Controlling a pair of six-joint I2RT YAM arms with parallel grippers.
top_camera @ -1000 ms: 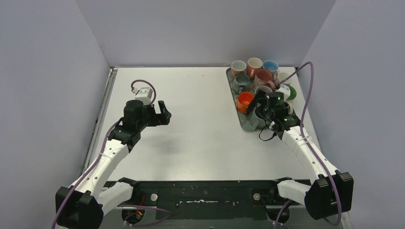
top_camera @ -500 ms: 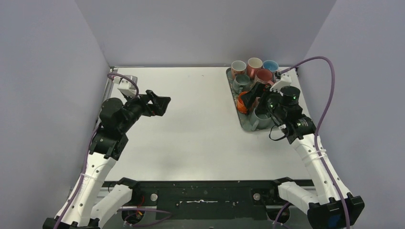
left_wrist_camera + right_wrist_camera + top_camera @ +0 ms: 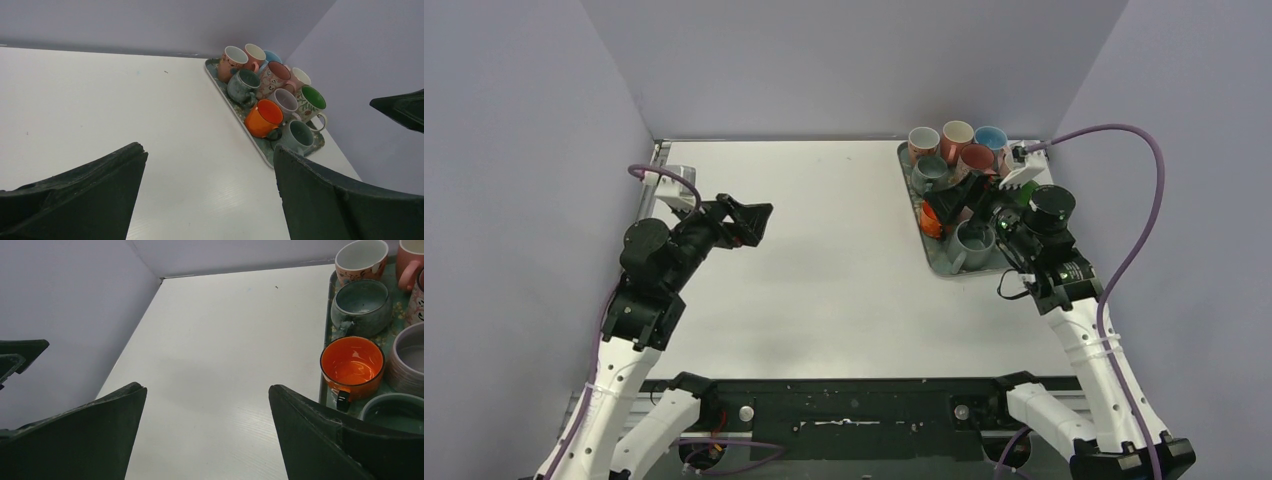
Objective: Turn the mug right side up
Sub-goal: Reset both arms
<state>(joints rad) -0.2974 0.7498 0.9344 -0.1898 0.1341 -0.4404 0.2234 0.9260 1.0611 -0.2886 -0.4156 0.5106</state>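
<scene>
Orange mug [image 3: 263, 118] stood upright among other mugs on the tray [image 3: 230, 102]; left hand [image 3: 752, 222] and right hand [image 3: 961, 196] hung empty, fingers spread apart.

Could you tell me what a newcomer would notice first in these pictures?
A tray crowded with colourful mugs sits at the far right of the table, the orange mug brightest, all visible ones mouth up. The left gripper hovers over the table's left side and the right gripper above the tray, fingers spread and empty.
</scene>
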